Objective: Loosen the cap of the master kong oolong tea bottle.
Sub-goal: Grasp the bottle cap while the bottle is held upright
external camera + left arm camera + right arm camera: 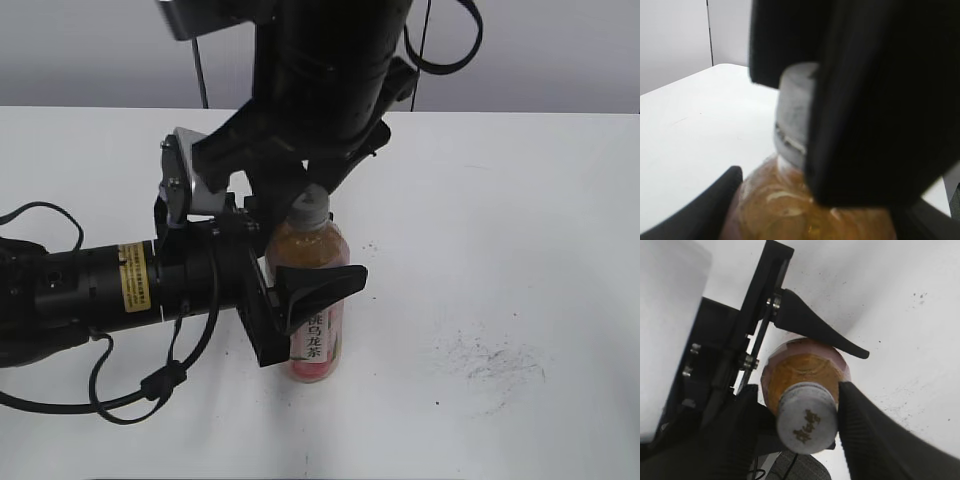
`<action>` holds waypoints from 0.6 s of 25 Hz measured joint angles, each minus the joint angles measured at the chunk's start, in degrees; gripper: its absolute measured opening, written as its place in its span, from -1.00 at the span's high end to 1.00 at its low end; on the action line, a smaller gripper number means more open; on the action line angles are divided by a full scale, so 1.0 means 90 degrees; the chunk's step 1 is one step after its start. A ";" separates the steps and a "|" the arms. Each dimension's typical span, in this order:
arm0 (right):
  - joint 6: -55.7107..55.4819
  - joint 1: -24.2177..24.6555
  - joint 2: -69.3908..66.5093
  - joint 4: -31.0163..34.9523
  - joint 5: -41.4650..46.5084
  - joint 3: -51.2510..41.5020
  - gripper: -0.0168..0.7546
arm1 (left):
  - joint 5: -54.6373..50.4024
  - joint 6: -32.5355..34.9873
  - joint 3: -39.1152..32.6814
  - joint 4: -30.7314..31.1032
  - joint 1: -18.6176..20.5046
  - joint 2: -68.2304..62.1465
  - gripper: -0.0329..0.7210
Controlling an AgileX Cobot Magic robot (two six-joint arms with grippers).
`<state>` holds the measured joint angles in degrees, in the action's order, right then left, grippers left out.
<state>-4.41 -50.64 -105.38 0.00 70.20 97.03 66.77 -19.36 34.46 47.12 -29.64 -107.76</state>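
Observation:
The master kong oolong tea bottle [318, 335] stands upright on the white table [520, 200], amber tea above a pink label. My left gripper [310, 278] reaches in from the left and is shut on the bottle's body; one of its fingers [815, 330] lies across the bottle's middle. My right gripper [807, 424] comes down from above. Its two dark ribbed fingers stand open on either side of the white-grey cap [806, 422], whose dark logo faces the right wrist camera. In the left wrist view the cap [792, 115] is half hidden behind a right finger [865, 100].
The right arm's black body [320, 70] hangs over the bottle and hides the table behind it. The left arm [100, 285] lies along the table at the left with cables looping below it. Faint dark scuffs [490, 355] mark the tabletop at the right.

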 joint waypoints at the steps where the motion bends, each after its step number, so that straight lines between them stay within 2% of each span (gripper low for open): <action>1: 0.0014 0.0000 0.0000 0.0035 0.0000 0.0000 -0.07 | 0.0000 0.0000 0.0000 0.0000 0.0000 0.0000 -0.28; 12: 0.0201 0.0000 0.0207 0.0059 -0.0013 -0.0287 -0.10 | 0.0000 0.0000 0.0000 0.0000 0.0000 0.0000 -0.28; 15: 0.0228 0.0006 0.0222 0.0059 -0.0013 -0.0297 -0.04 | 0.0000 0.0000 0.0000 0.0000 0.0000 0.0000 -0.28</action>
<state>-2.36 -50.59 -103.38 0.53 70.08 94.36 66.77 -19.36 34.46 47.12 -29.64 -107.76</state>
